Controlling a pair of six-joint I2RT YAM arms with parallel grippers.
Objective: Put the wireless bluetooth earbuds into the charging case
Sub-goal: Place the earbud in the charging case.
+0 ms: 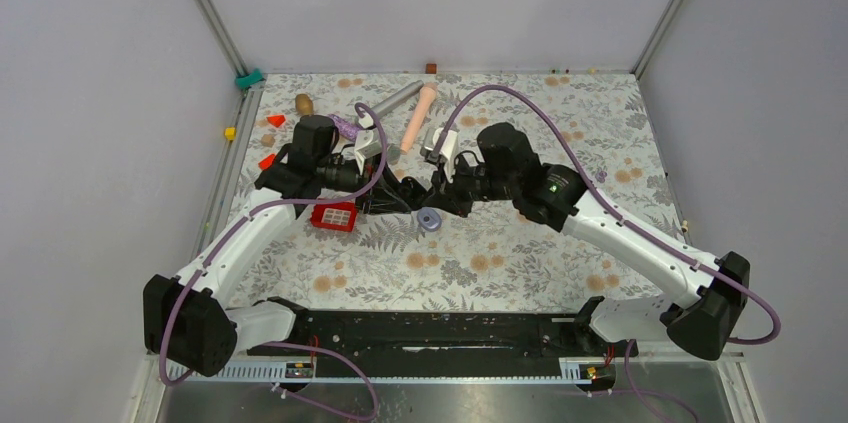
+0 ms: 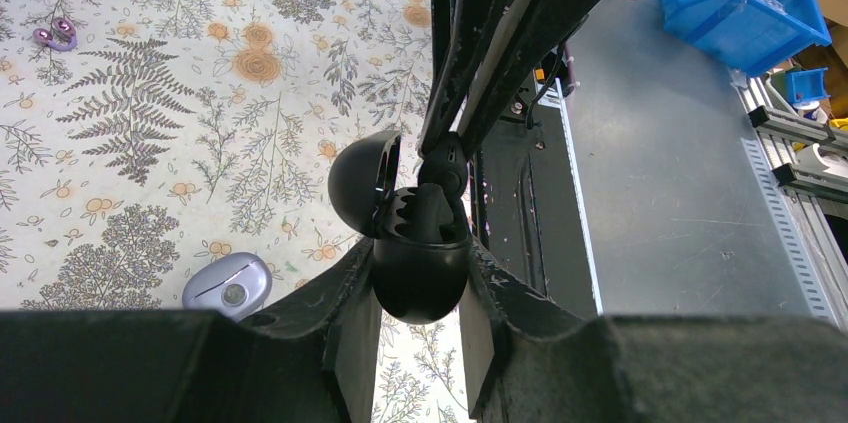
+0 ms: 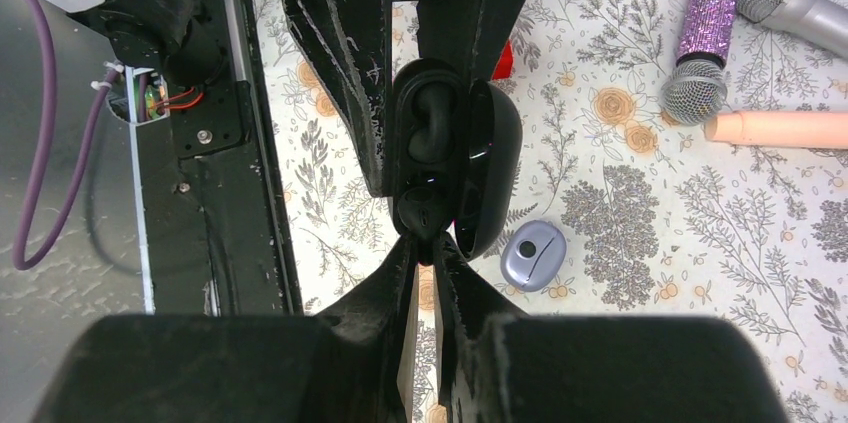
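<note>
— Where do we have the charging case (image 3: 495, 148)?

— Off the bench (image 1: 520, 263). Our left end effector (image 2: 421, 248) is clamped on its lower shell, and the lid is swung open to one side. One earbud (image 3: 430, 128) sits in the far well.

— And the right arm?

— Our right end effector (image 3: 428, 241) is pinched nearly closed on what looks like the second earbud (image 3: 420, 205), at the mouth of the near well (black on black, so we can't swear how deep it sits).

— What does the push turn on?

— The case lies dead ahead of the right fingertips and touches them, with its long axis in line with them. We judge that a short, straight press along that line is what's needed. The lavender pod (image 2: 227, 285) lies shut on the bench below, apart from both.
</note>
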